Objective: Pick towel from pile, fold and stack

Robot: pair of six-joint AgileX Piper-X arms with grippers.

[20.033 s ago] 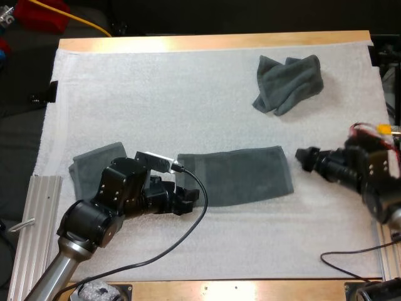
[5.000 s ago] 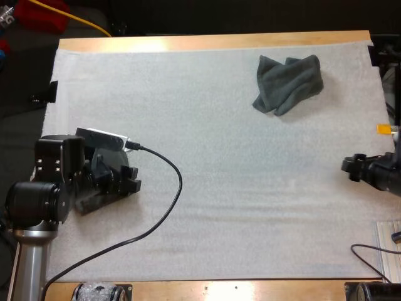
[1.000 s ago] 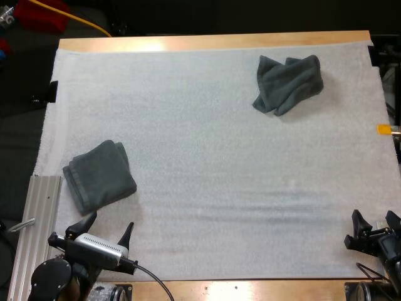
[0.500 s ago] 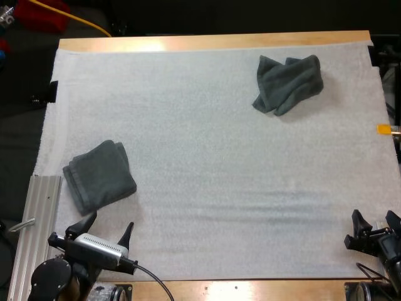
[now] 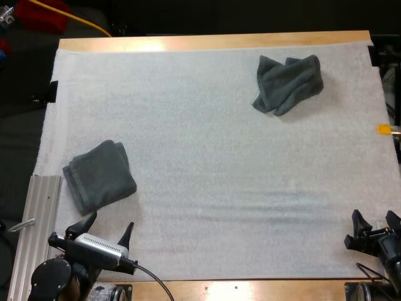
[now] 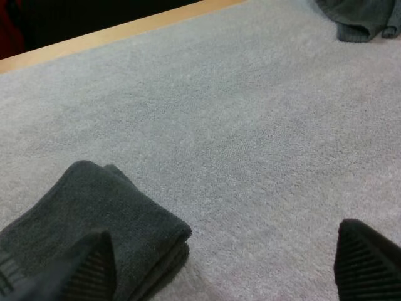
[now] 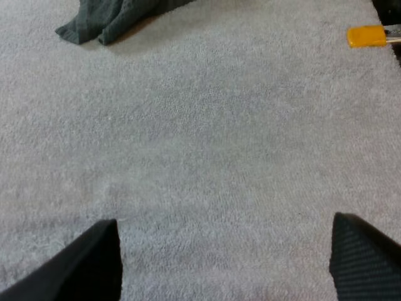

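Observation:
A folded dark grey-green towel stack [image 5: 99,175] lies at the mat's left side, also seen as the folded stack [image 6: 88,219] close to my left fingers. A crumpled towel [image 5: 288,83] sits at the far right of the mat; the crumpled towel's edge [image 6: 360,19] and the same crumpled towel [image 7: 109,17] reach into both wrist views. My left gripper [image 5: 105,229] stands open at the near left edge, just short of the folded stack, holding nothing. My right gripper [image 5: 376,223] stands open at the near right edge over bare mat, its fingers [image 7: 94,260] far apart.
A ribbed metal rail [image 5: 34,232] runs along the table's near left side beside my left arm. The wooden table edge [image 5: 213,41] bounds the far side. The white mat [image 5: 219,163] spreads wide between the two towels.
Nothing has moved over the last second. Earlier, the left gripper let go of the folded towel at the left and both arms drew back to the near edge.

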